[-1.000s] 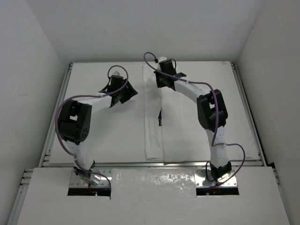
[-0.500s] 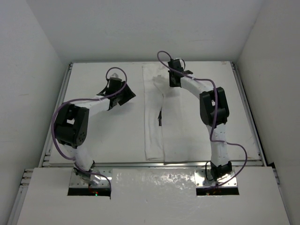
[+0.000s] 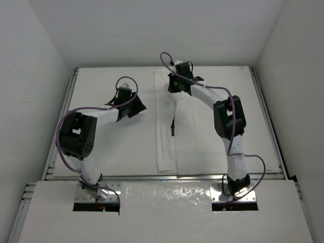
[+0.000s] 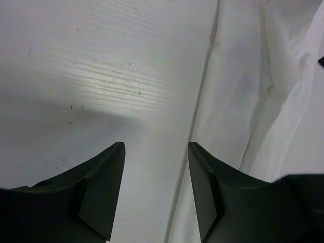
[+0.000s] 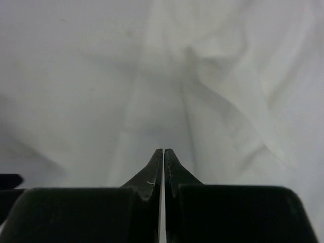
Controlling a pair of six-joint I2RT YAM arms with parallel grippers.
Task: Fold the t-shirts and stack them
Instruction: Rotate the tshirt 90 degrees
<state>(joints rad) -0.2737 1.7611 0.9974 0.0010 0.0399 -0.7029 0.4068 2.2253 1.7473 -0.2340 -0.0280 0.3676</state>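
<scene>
Gaping halfway, left gripper (image 4: 156, 147) holds nothing; right gripper (image 5: 163, 150) closed above t-shirt (image 5: 228, 101).

Right gripper (image 5: 163, 152) low in middle of view, two dark fingers (image 5: 149, 177) pressed together, only thin bright slit between. No cloth visible between tips. White t-shirt (image 5: 217, 91) fills view beyond tips, soft and blurred. Long fold runs from top centre down toward left of fingertips. Several creases spread on right side, meeting in bump above tips. Small dark shape (image 5: 9, 180) at left edge, cut off, not identifiable.
</scene>
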